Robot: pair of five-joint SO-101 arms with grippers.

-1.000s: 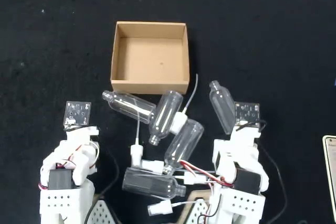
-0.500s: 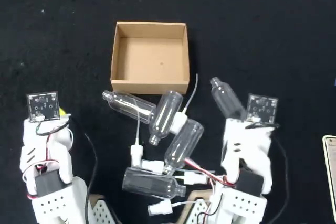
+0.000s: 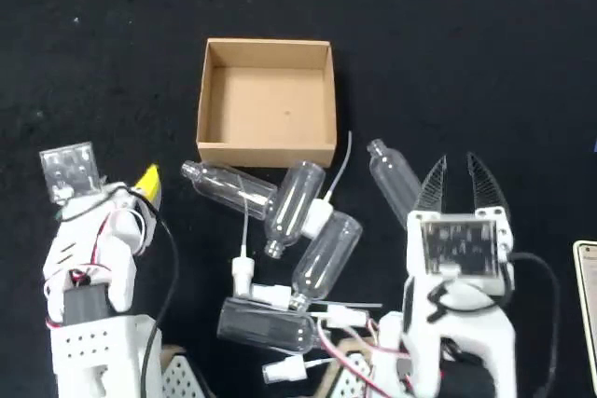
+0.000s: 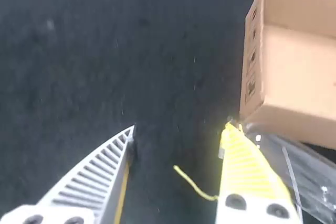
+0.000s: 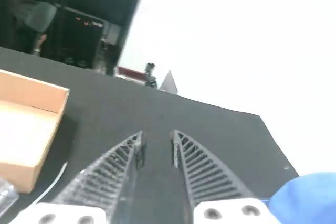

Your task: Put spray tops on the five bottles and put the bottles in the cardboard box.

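Note:
The cardboard box [image 3: 267,152] stands open at mid-table, with nothing inside. Five clear bottles lie uncapped in front of it: one [image 3: 229,189] by the box's front wall, two [image 3: 295,200] [image 3: 326,253] in the middle, one [image 3: 269,323] nearest the arms, one [image 3: 392,179] to the right. Several white spray tops [image 3: 244,273] [image 3: 345,314] with thin tubes lie among them. My left gripper [image 4: 179,129] is open above bare cloth left of the box [image 4: 283,77], its yellow finger [image 3: 147,180] near a bottle [image 4: 304,174]. My right gripper [image 3: 457,163] is slightly open beside the right bottle, holding nothing.
Black cloth covers the table [image 3: 485,62], with free room left and right of the box. A white object [image 3: 586,286] lies at the right edge. A blue thing [image 5: 310,192] sits low in the right wrist view, which also takes in the box [image 5: 26,124].
Both arms have unfolded from their rest poses. The left gripper swung out to the left and opened; the right gripper lifted and now points forward beside the right bottle.

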